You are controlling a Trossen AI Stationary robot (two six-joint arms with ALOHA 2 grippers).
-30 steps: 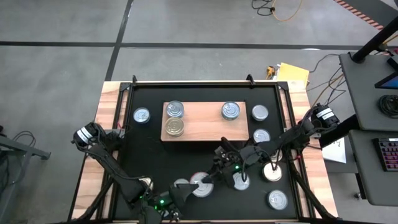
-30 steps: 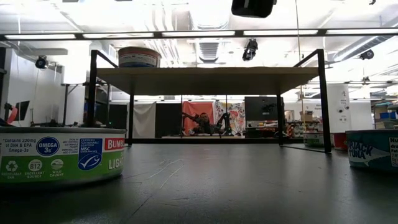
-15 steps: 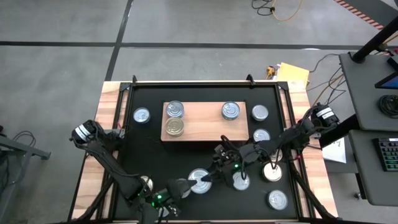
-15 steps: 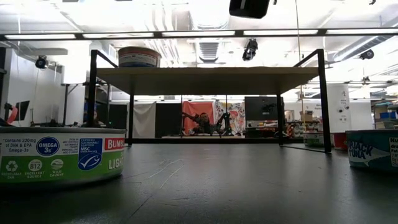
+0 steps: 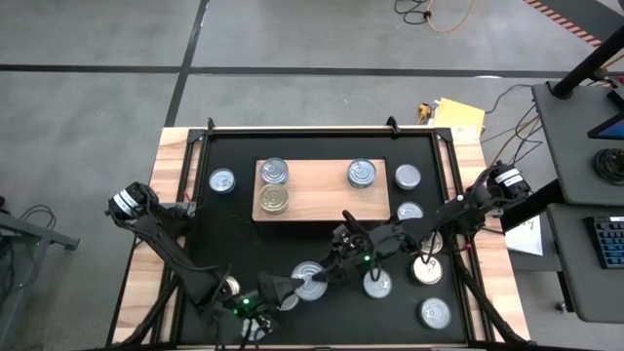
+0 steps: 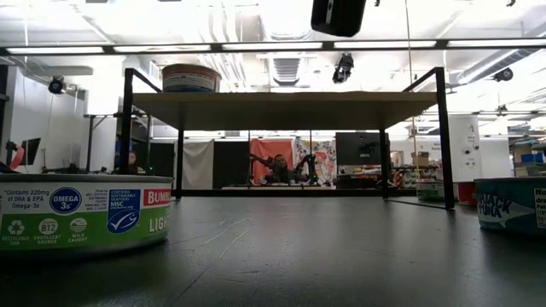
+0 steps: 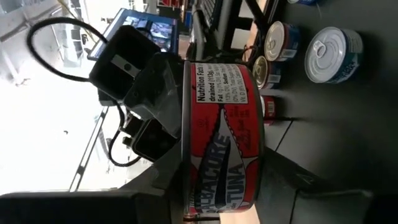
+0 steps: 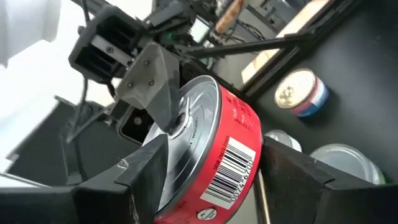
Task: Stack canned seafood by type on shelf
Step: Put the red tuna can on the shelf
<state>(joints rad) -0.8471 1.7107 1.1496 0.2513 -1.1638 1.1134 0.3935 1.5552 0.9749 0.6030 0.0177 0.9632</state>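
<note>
**Item, front of the surface:** one red-labelled tuna can (image 5: 312, 281), lifted off the black mat (image 5: 234, 234) and held roughly level between the two arms.

- **Left gripper** (image 5: 292, 288): its fingers pinch this can.
- **Right gripper** (image 5: 331, 271): at the same can from the opposite side. You can see that it clamps the can.

**Handling, by judgement:**
- Rigid metal and dense for its size.
- The lid is slick and the label glossy, so it may twist in a light pinch.
- Take it across the round side wall, clear of the pull tab, and set it down flat.

**Just beyond:** loose cans (image 5: 378, 284) to the right of the held one, some of them close together.

**Farther:** the shelf (image 5: 322, 200), a light wooden board carrying three cans. Two sit at its left end (image 5: 274, 199) and one (image 5: 362, 174) towards its right. Three more cans (image 5: 408, 176) stand on the mat beside the board.
</note>
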